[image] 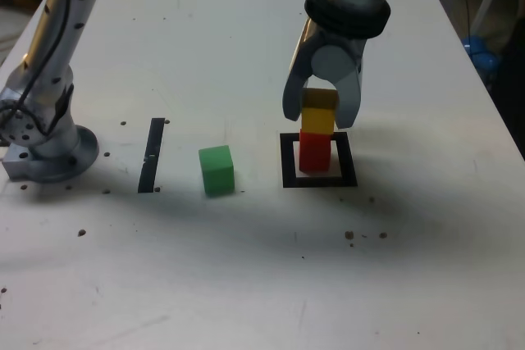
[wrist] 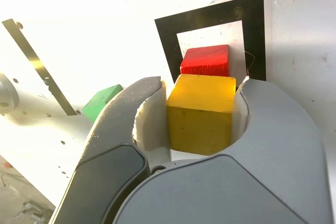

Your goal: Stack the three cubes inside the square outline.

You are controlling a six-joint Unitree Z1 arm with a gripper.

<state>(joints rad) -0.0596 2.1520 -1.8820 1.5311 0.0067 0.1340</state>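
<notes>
My fingers (wrist: 202, 116) are clamped on the yellow cube (image: 318, 112), right over the red cube (image: 312, 152) inside the square outline (image: 288, 161). Can't tell if it's touching yet. Green cube (image: 216, 170) still waits on the bench (image: 246, 268).

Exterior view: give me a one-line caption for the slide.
Claw shut on the yellow cube above the red cube in the square outline; green cube waits beside it.

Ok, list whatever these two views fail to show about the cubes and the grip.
- Exterior view: whether the yellow cube already rests on the red cube or hangs just above it; the gripper covers its upper part.
- Wrist view: the yellow cube hides the red cube's near side, so their alignment is unclear.
- Wrist view: the green cube is mostly hidden behind a gripper finger.
- Exterior view: the square outline's white centre is partly covered by the red cube.
</notes>
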